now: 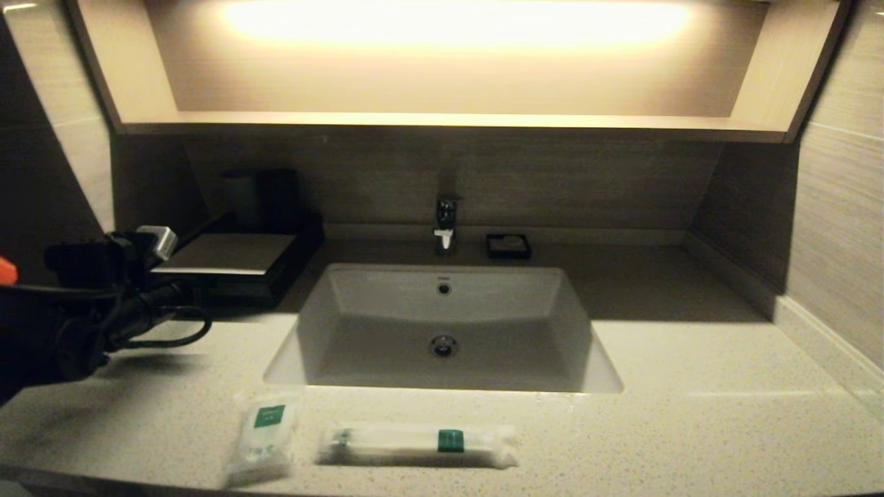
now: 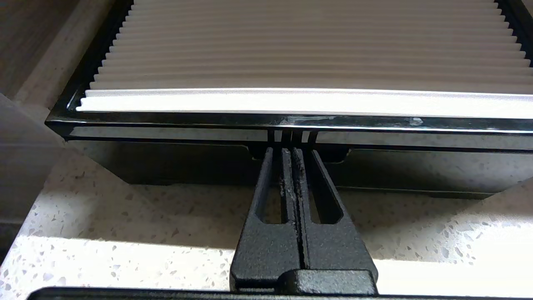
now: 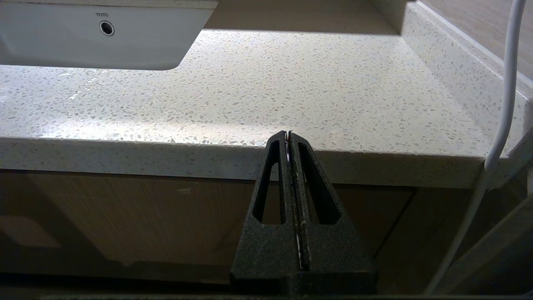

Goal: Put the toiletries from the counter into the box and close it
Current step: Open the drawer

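Both hands pinched shut: left hand (image 2: 291, 152) at box (image 2: 291, 121) front edge; right hand (image 3: 288, 135) off counter (image 3: 291, 96)

A chrome faucet (image 1: 445, 224) stood behind the basin, with a small black square dish (image 1: 508, 246) just beside it (something pale inside). Dark upright cups (image 1: 266, 197) sat far left, under a lit shelf (image 1: 449, 121).

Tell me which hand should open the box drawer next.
Left. The left hand, shut, is already at the box drawer front; the right hand waits shut above the counter edge, far off.
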Controlling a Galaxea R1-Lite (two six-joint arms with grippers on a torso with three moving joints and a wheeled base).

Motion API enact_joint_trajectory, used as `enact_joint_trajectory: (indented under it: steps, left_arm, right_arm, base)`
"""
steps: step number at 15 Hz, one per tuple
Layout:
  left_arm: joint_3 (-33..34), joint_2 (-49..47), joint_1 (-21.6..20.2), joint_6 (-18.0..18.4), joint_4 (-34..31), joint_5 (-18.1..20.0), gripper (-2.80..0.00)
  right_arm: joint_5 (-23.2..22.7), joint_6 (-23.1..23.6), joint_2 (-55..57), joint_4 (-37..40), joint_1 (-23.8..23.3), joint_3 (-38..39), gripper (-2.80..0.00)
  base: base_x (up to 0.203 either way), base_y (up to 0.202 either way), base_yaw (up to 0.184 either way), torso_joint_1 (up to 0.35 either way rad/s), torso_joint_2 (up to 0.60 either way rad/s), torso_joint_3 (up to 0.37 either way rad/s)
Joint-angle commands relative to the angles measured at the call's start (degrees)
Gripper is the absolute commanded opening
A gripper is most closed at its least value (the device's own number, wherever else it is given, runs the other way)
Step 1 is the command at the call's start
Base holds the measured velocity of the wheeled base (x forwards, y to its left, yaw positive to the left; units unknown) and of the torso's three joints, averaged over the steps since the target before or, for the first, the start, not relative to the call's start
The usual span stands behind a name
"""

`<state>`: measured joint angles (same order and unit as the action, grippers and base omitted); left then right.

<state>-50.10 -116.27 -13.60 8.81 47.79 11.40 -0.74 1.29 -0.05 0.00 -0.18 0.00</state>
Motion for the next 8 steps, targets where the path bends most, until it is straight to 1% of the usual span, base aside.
enact_joint_trajectory:
  steps: [1,8]
  left_arm:
    - [0.0,-0.5,0.0,0.1,0.6,0.0,-2.80]
    - [0.0,-1.4,0.0,0.0,1.7,0.1,-2.80]
  right_arm:
    - [0.0,0.0,0.0,0.0,0.0,0.1,-2.80]
    - [0.0,0.0,0.0,0.0,0.0,0.1,-2.80]
  base:
    - [0.000,0.000,0.000,0.000,0.00,0.000]
    - [0.000,0.000,0.000,0.000,0.00,0.000]
